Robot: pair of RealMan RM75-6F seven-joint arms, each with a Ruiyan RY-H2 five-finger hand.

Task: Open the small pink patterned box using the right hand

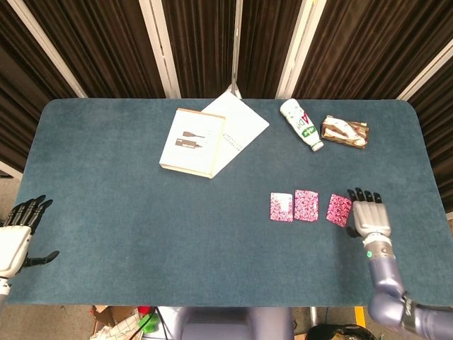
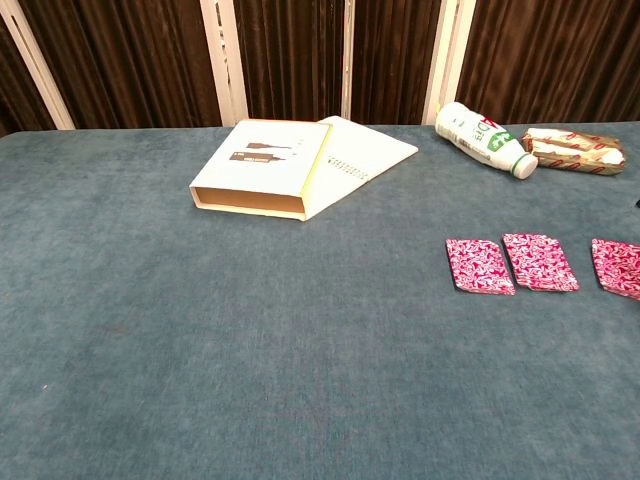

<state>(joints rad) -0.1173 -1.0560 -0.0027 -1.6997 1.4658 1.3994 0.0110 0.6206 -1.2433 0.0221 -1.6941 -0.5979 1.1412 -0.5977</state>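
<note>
The small pink patterned box lies in three flat pieces in a row on the blue table. The left piece [image 1: 281, 207] [image 2: 480, 266] and the middle piece [image 1: 306, 205] [image 2: 540, 262] lie side by side. The third piece [image 1: 338, 210] [image 2: 617, 267] lies a little apart to their right. My right hand [image 1: 368, 218] moves above the table just right of that third piece with its fingers spread and nothing in it; the chest view does not show it. My left hand [image 1: 15, 237] hovers empty at the table's near left edge, fingers apart.
A white flat box [image 1: 192, 142] [image 2: 262, 167] lies on a notebook [image 1: 237, 120] at the back centre. A white bottle [image 1: 301, 124] [image 2: 487, 139] and a brown packet [image 1: 345, 132] [image 2: 572, 149] lie at the back right.
</note>
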